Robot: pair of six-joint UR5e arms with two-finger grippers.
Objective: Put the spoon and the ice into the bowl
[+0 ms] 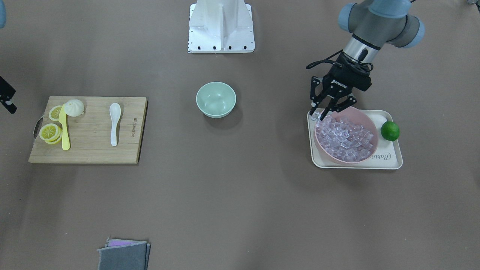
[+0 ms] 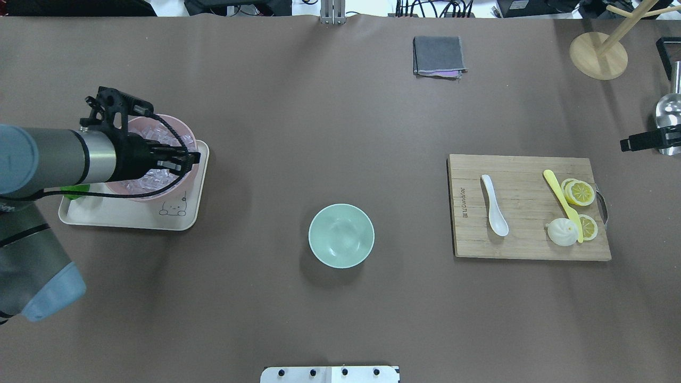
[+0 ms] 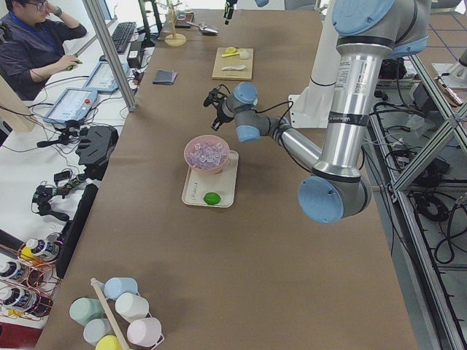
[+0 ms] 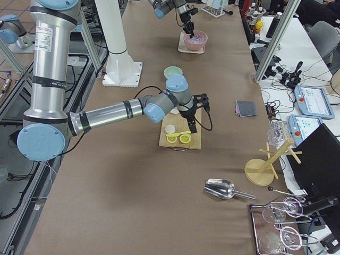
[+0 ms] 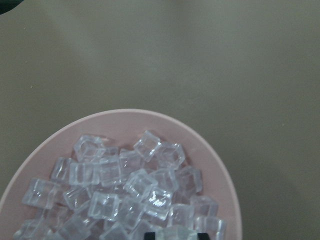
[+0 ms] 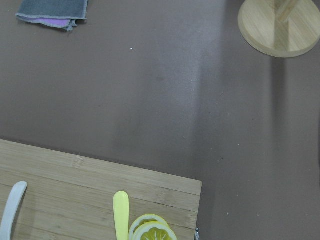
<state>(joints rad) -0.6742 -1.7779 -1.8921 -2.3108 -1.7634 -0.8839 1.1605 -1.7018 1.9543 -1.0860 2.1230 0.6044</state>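
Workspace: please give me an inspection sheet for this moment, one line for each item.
Surface: brown table, no spills seen.
Job's things: spoon on cutting board; green bowl empty; ice fills pink bowl on tray.
Clutter: lime, yellow knife, lemon slices, bun, grey cloth.
Grippers: left gripper holding an ice cube above the bowl; right gripper unclear.
Cables: black cable on left wrist.
Surroundings: person at desk.

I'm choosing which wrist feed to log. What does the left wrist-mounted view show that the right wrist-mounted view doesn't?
Only the left wrist view shows the pink bowl heaped with ice. Only the right wrist view shows the cutting board, the spoon handle, the yellow knife, lemon slices, a grey cloth and a wooden stand base. Both show bare brown table.
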